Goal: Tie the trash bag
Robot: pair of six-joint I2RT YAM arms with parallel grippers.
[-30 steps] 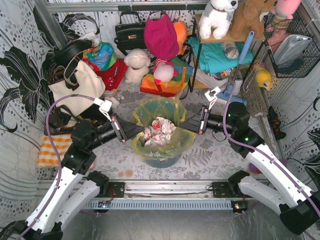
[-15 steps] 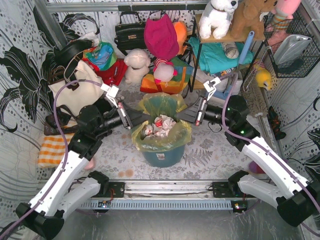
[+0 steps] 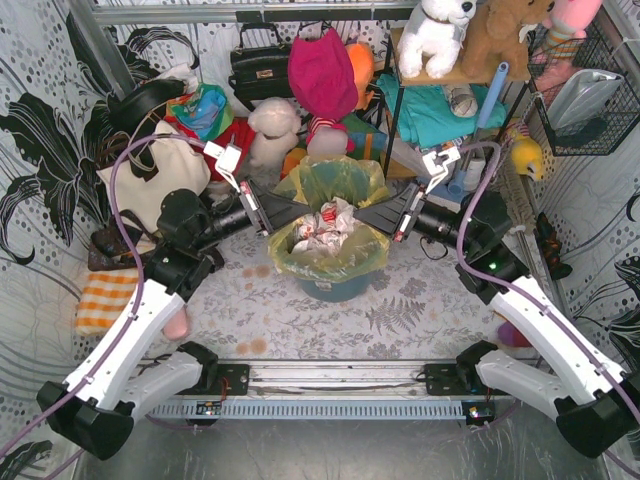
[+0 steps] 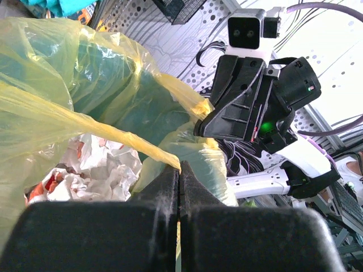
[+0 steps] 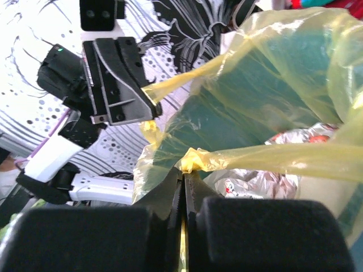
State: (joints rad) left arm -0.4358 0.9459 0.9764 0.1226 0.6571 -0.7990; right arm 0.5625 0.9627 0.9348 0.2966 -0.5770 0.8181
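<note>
The trash bag (image 3: 328, 215) sits in a round teal bin (image 3: 335, 288) in the middle of the patterned table (image 3: 300, 325), between the two arms. Its mouth is open, and crumpled white-and-red paper (image 3: 325, 228) shows inside. The far part of the rim stands up in a loose, puffed fold. No knot has been made yet.

On the bag's left side, the left gripper (image 3: 298, 207) is clenched on a thin strip of the yellow plastic. In its wrist view the strip runs taut from the bag straight into the closed fingertips. On the opposite side, the right gripper (image 3: 364, 218) is likewise clamped on the rim, and its wrist view shows a small bunched wad of plastic pinched at the tips. The bag therefore hangs between the two grippers, touching both and gripped at two facing points of its rim, while its body rests down in the bin.

This hold looks deliberate. Taking the rim at opposite sides would free two flaps from the bin's edge — the two ends a knot needs. With the load low in the bin, the plastic above it is slack enough to gather. The likely next step is to let go of the rim — carefully, since film this thin could tear or slip from a tight pinch.
</note>
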